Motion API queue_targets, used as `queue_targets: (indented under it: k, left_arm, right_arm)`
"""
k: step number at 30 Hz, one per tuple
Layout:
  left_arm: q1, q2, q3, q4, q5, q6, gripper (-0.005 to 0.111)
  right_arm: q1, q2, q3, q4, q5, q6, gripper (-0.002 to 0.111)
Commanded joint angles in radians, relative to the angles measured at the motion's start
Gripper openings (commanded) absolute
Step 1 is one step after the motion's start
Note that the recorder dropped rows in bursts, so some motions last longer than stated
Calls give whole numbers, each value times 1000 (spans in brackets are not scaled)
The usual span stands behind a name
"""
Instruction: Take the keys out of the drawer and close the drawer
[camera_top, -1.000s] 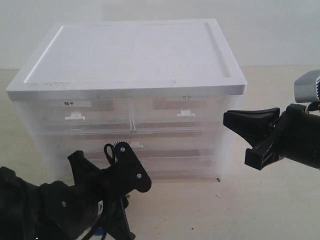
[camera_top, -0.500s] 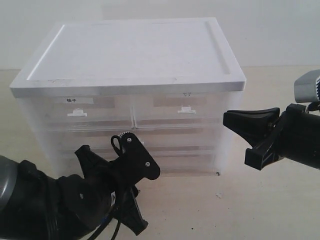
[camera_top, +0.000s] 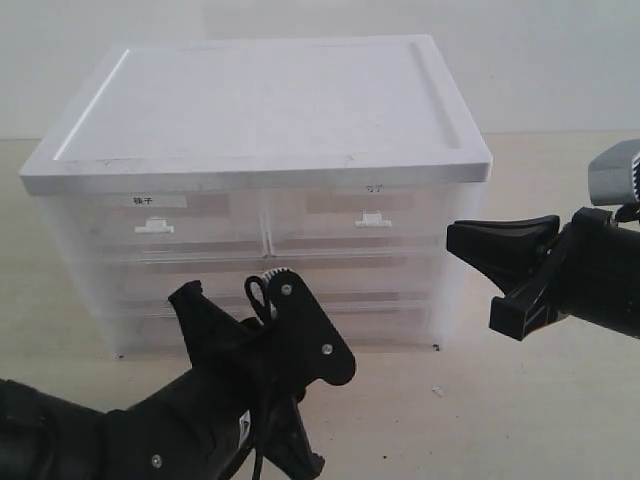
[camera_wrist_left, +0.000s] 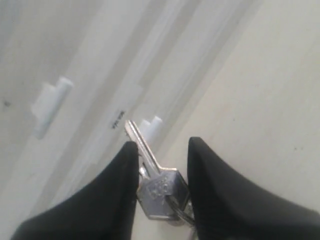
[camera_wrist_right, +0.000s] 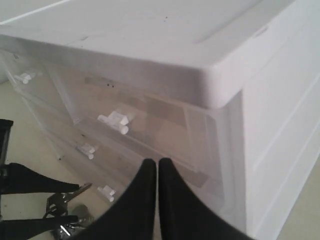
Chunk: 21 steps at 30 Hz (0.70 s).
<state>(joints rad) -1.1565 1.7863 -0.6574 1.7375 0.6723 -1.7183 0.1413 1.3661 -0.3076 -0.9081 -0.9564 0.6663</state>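
The keys (camera_wrist_left: 159, 187) are a silvery bunch pinched between my left gripper's (camera_wrist_left: 161, 150) black fingers, one blade sticking out towards the cabinet front. The blue fob does not show. In the right wrist view the keys (camera_wrist_right: 64, 201) hang low in front of the cabinet, just above the table. The drawer (camera_top: 400, 272) is the full-width translucent middle tier, and its front sits flush with the other tiers. My left gripper (camera_top: 232, 300) hides its handle in the exterior view, but the handle (camera_wrist_right: 88, 149) shows in the right wrist view. My right gripper (camera_top: 462, 242) hovers shut and empty beside the cabinet's right front corner.
The white-topped cabinet (camera_top: 270, 110) stands mid-table, with two half-width top drawers (camera_top: 370, 218) and a bottom drawer (camera_top: 390, 322). The beige tabletop (camera_top: 480, 420) stretches in front and to the right. My left arm's black body (camera_top: 150, 430) fills the lower left.
My left arm has moved right and a little up, keys still in its grip. The cabinet shifted slightly at first. The right arm has not moved.
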Motion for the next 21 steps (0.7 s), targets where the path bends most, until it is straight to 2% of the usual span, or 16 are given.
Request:
queue_targets:
  k: [1,4,8,13,15,17,18,21]
  left_arm:
    - [-16,-45,5,7,51,-2,4]
    - [-16,-47,5,7,51,-2,4]
    - [-13,-45,5,7,115,0,4]
    - [-13,-45,5,7,100,5,4]
    - [-13,-45,5,7,85,4,13]
    - [-13,-45,5,7,94,6,41]
    - [-13,-45,5,7,105,1,49]
    - [-13,-45,5,7,130,-17,59]
  right_arm:
    - [-1,2,-6,-2,-4,4,0]
    - [-1,2,-6,-2,-4,4,0]
    - [-1,2,-6,-2,-2,4,0]
    - [-1,2,-6,-2,-2,4,0]
    - [-1,2,-6,-2,-4,4,0]
    - [-1,2,-6,-2,-4,4,0]
    - [-1,2,-6,-2,-4,4,0]
    - [-1,2,-6,-2,-2,4,0]
